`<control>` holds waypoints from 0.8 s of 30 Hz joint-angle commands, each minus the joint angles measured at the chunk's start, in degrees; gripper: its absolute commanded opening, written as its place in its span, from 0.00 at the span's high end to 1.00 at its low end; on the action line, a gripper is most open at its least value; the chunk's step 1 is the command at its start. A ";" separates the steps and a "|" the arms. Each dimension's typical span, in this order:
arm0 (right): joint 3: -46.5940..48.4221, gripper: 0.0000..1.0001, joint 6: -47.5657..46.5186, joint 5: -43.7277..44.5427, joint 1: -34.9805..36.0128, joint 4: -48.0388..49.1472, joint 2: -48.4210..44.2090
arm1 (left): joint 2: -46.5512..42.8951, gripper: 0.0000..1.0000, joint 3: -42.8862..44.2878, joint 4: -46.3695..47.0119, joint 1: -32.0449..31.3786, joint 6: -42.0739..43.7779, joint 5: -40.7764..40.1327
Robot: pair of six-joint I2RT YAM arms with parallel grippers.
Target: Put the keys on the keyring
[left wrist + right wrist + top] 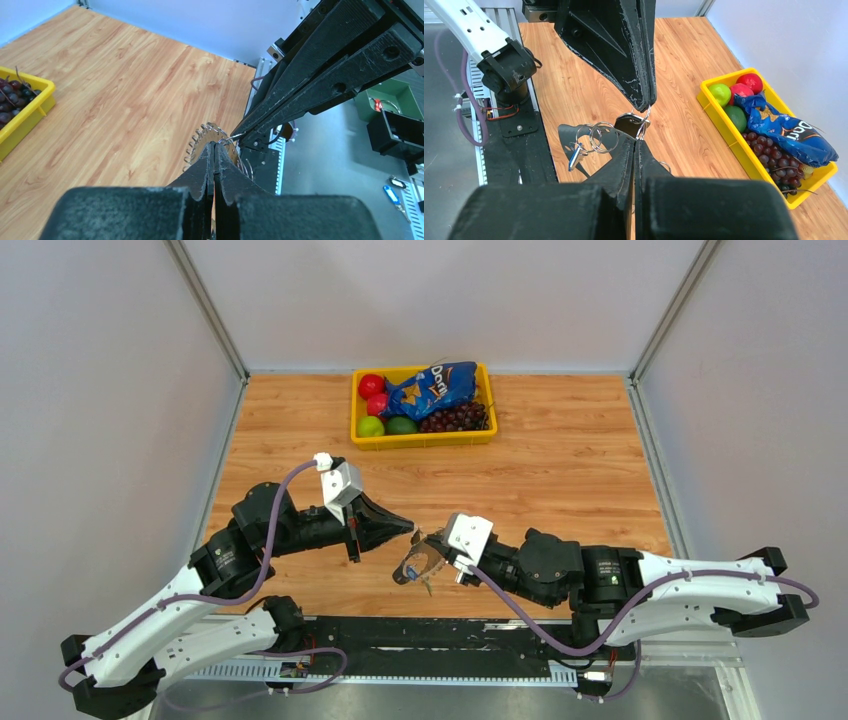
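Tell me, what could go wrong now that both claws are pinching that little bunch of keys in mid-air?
1. The left claw and right claw both seem shut on one small bunch of keys, tips almost touching; a slight pull apart could yank it from one grip.
2. The loose rings dangling beside it might snag on a claw.
3. The bunch hangs near the table's front edge; if dropped, it could land on the black rail.
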 commanded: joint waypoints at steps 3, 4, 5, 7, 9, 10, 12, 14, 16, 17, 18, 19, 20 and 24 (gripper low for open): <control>1.16 1.00 0.57 1.97 1.77 7.00 -1.01 | -0.09 1.00 1.69 1.70 0.26 -0.06 -2.66; 1.09 1.00 0.67 2.01 1.89 7.30 -1.25 | -0.16 1.00 1.65 1.70 0.23 -0.06 -2.70; 1.02 1.00 0.68 1.98 1.91 7.52 -1.52 | -0.16 1.00 1.63 1.66 0.24 -0.10 -2.79; 0.83 1.00 0.81 1.70 1.87 7.84 -1.88 | -0.15 1.00 1.56 1.68 0.30 -0.19 -3.00; 0.48 1.00 0.92 1.34 1.83 8.06 -2.18 | -0.23 1.00 1.53 1.82 0.27 -0.27 -3.08; 0.34 1.00 0.95 1.35 1.91 8.18 -2.21 | -0.24 1.00 1.57 1.97 0.21 -0.33 -3.03; -0.01 1.00 1.10 1.53 1.88 8.31 -2.06 | -0.24 1.00 1.61 2.25 0.26 -0.52 -2.85; -0.24 1.00 1.21 1.86 1.89 8.48 -1.96 | -0.29 1.00 1.62 2.49 0.28 -0.65 -2.74; -0.45 1.00 1.28 2.55 1.87 8.58 -1.74 | -0.39 1.00 1.62 2.77 0.24 -0.79 -2.44; -0.58 1.00 1.21 2.81 1.84 8.58 -1.76 | -0.45 1.00 1.62 2.80 0.30 -0.87 -2.25; -0.70 1.00 1.21 3.28 1.85 8.70 -1.77 | -0.56 1.00 1.62 2.90 0.24 -0.99 -2.22; -0.82 1.00 1.09 3.69 1.87 8.75 -1.77 | -0.71 1.00 1.57 2.96 0.26 -1.05 -2.04; -0.91 1.00 1.04 3.87 1.86 8.83 -1.69 | -0.86 1.00 1.56 3.22 0.27 -1.27 -1.85; -0.96 1.00 1.04 3.96 1.90 9.27 -1.81 | -1.72 1.00 1.36 4.01 0.26 -1.66 -1.10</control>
